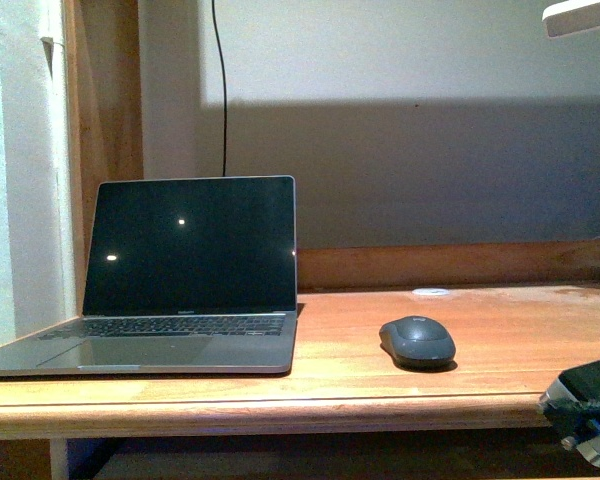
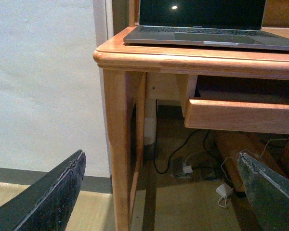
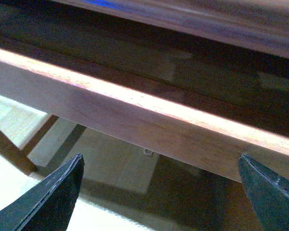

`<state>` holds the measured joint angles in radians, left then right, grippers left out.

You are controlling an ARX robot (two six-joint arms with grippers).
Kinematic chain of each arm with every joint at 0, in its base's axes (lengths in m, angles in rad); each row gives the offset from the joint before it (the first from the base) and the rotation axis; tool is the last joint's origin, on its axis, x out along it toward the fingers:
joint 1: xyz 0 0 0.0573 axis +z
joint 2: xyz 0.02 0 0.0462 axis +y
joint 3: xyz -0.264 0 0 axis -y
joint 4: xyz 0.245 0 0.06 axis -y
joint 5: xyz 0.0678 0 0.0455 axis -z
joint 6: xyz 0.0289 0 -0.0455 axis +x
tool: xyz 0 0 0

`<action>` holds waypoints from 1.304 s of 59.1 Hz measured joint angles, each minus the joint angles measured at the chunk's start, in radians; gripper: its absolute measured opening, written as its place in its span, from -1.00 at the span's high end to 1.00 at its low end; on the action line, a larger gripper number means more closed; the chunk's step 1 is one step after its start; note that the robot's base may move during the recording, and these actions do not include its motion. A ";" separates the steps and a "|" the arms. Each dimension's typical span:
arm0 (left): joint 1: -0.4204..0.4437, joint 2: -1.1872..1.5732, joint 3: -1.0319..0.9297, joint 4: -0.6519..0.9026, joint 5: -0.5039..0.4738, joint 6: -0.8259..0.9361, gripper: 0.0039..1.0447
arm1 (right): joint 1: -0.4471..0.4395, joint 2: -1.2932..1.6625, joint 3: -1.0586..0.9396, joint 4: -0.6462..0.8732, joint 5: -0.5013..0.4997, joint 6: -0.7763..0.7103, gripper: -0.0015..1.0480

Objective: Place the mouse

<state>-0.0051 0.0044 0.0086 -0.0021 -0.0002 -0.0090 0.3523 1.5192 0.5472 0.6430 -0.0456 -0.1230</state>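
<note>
Front view: mouse (image 1: 417,341) sits lower right of centre; both grippers, left gripper (image 2: 159,192) and right gripper (image 3: 159,192), gape empty below the desk (image 1: 280,395), so raise yours clear first.

Both the left gripper (image 2: 159,192) and the right gripper (image 3: 159,192) have broad, dark, tapering fingers (image 2: 48,197) with rough, worn edges, while the front view shows a black-and-grey wrist block (image 1: 588,408) with pale fittings.

Dim, grainy frames; lamp (image 1: 580,15) casts wall shadow, glints on laptop screen (image 1: 190,245).
</note>
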 joint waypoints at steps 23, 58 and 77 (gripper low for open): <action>0.000 0.000 0.000 0.000 0.000 0.000 -0.86 | 0.051 0.084 0.082 0.005 0.158 0.096 -0.86; 0.000 0.000 0.000 0.000 0.000 0.000 -0.86 | -0.249 -0.669 -0.097 -0.447 -0.161 0.322 -0.86; 0.000 0.000 0.000 0.000 0.000 0.000 -0.86 | -0.320 -1.185 -0.155 -0.776 -0.356 0.416 -0.86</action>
<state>-0.0051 0.0044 0.0086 -0.0021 -0.0002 -0.0090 0.0322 0.3340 0.3923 -0.1329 -0.4015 0.2932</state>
